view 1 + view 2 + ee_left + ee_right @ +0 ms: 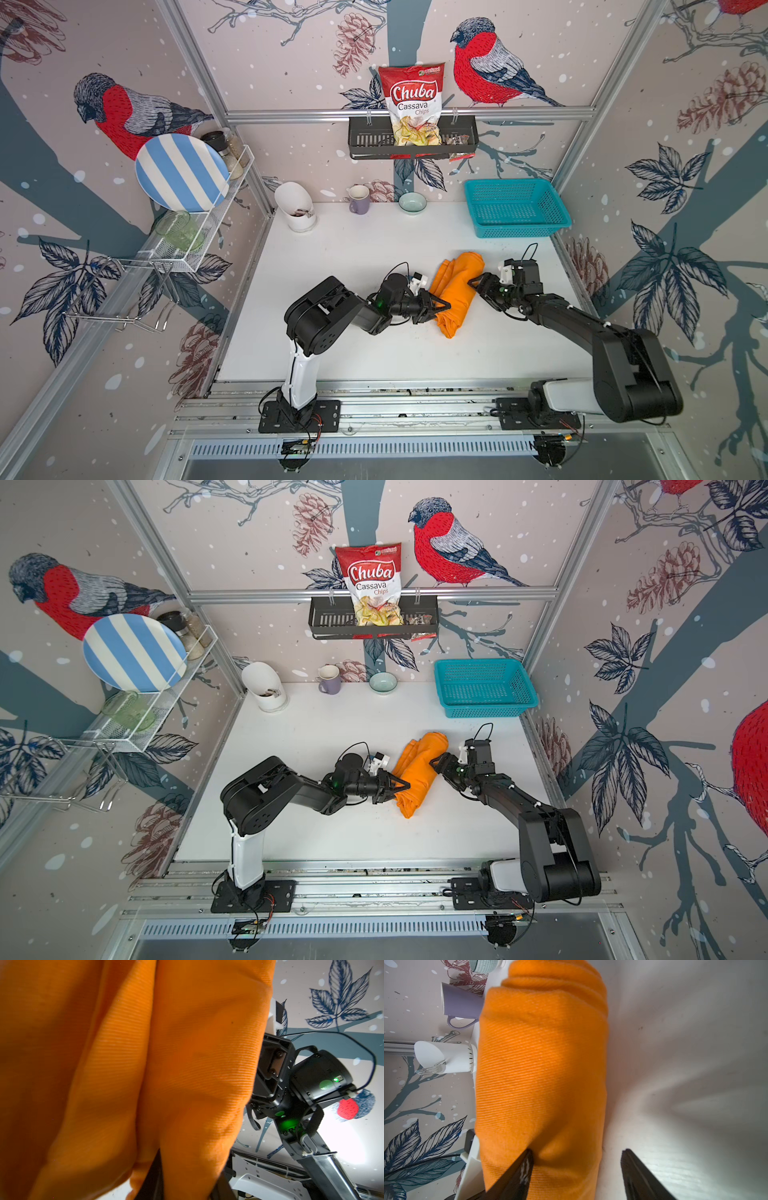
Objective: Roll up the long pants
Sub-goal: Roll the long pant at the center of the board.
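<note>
The white surface (374, 257) had the long pants (455, 291) rolled into a chunky bundle mid-surface, with a teal basket (515, 208) well behind. The right gripper (577, 1153) sat open, one finger against the roll. The left gripper (444, 308) was buried in cloth, so I couldn't tell its state. A purple mug (359, 199) stood far back.

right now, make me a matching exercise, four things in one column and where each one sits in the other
1 long pants
2 purple mug
3 teal basket
4 Chuba chips bag

a in the black wall rack
b back right corner of the table
c rolled up, mid-table
d beside the pale bowl

Pairs: 1-c, 2-d, 3-b, 4-a
</note>
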Robot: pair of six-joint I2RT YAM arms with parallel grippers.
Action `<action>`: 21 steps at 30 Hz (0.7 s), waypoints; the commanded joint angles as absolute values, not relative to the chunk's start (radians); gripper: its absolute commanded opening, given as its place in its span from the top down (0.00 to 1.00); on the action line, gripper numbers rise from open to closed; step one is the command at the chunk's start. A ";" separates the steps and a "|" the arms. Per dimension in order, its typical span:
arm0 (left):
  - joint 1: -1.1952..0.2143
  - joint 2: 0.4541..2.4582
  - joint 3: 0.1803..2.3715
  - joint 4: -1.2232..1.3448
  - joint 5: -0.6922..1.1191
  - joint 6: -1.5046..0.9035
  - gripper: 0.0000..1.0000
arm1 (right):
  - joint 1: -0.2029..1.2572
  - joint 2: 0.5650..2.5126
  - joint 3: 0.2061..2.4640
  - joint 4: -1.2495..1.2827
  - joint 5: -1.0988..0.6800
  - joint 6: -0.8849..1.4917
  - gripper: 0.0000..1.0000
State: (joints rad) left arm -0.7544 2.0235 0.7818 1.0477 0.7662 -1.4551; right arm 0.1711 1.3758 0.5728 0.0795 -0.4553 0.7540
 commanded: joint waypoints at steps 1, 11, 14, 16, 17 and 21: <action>-0.752 2.059 0.775 1.201 0.807 -1.587 0.85 | 0.176 1.387 0.539 0.180 -0.496 0.812 0.25; -0.737 2.124 0.795 1.122 0.859 -1.518 0.77 | 0.211 1.514 0.484 0.451 -0.576 0.930 0.22; -0.715 2.131 0.766 1.162 0.853 -1.530 0.78 | 0.203 1.466 0.414 0.575 -0.605 0.977 0.14; -0.708 2.126 0.761 1.155 0.859 -1.520 0.78 | 0.198 1.398 0.377 0.608 -0.609 0.965 0.05; -0.703 2.124 0.761 1.150 0.860 -1.515 0.78 | 0.198 1.378 0.374 0.606 -0.616 0.946 0.02; -0.694 2.130 0.762 1.189 0.885 -1.532 0.78 | 0.189 1.334 0.373 0.590 -0.621 0.878 0.00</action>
